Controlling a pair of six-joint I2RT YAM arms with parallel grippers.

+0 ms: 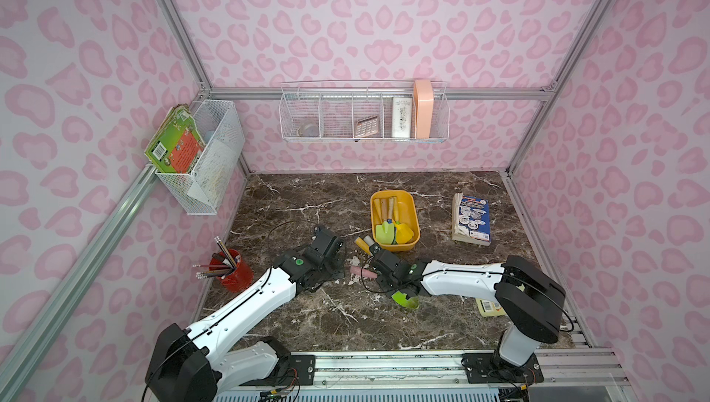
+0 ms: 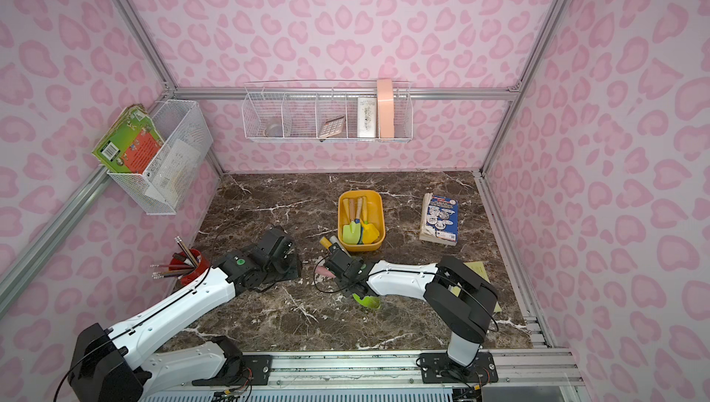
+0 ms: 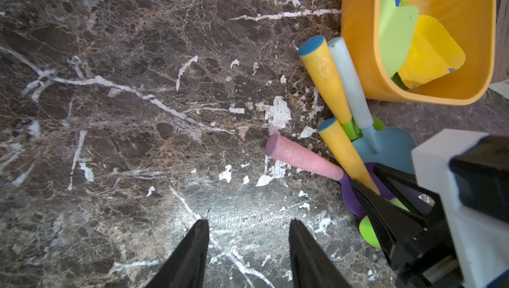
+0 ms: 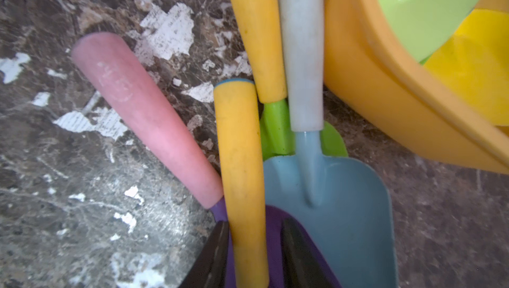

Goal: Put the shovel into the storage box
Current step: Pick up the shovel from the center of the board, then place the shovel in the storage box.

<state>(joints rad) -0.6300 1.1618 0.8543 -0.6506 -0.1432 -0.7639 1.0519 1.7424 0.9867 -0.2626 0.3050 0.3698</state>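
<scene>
Your right gripper [image 4: 254, 222] straddles the yellow-handled shovel [image 4: 242, 149], which lies outside, just beside the storage box [image 1: 399, 247]; whether it clamps cannot be told. Your left gripper [image 3: 249, 234] stands open, empty.

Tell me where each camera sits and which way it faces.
Top views: high behind the arm bases, looking down on the table; left arm and right arm show.
Left wrist: low over the table, facing the shovels and box; the open left pincer shows, and the right pincer.
Right wrist: close above the shovels; the right pincer straddles a yellow handle.
Shared: both wrist views show the pink handle and box.
</scene>
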